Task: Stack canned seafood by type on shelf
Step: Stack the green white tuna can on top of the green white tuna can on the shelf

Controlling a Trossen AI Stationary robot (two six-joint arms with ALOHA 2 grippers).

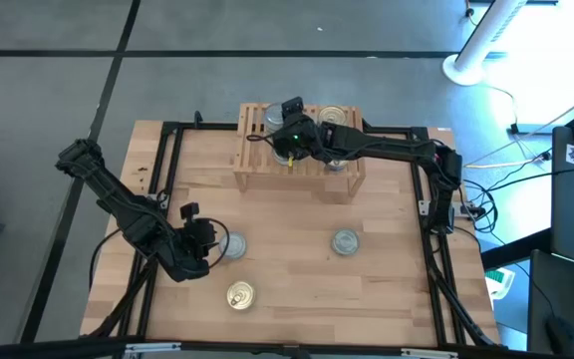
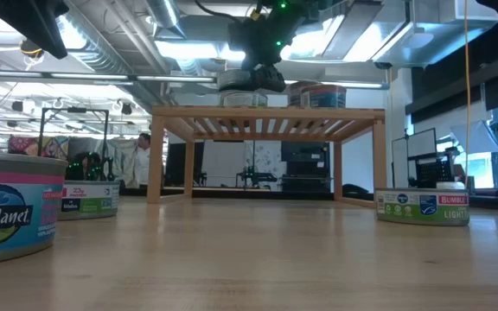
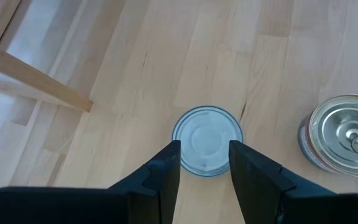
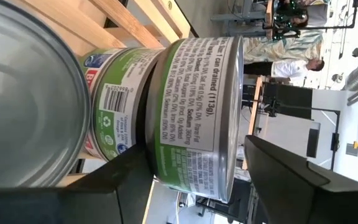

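The light-wood shelf [image 1: 257, 165] stands at the table's far middle. On its slats, a green-labelled tin [image 4: 194, 118] rests by its bottom on a second green-labelled tin [image 4: 114, 112]. My right gripper [image 4: 197, 168] is open around the upper one. A gold-topped tin [image 1: 335, 115] and a silver-topped tin [image 1: 267, 118] also sit on the shelf. My left gripper [image 3: 205, 155] hovers open, pointing down over a silver-topped tin [image 3: 207, 138] on the table near the left. My right gripper comes at the upper tin about level from the table's right. One finger [image 4: 278, 177] stands clear of the tin's top face with a gap showing. The other finger [image 4: 120, 186] overlaps the tin's lower rim [image 4: 154, 168]. I cannot tell whether it touches.
On the table lie another silver-topped tin [image 1: 345, 241] near the right and a gold-topped tin [image 1: 240, 295] close to the near edge. A black frame [image 1: 167, 160] runs around the tabletop. A person [image 2: 141, 160] stands in the room beyond.
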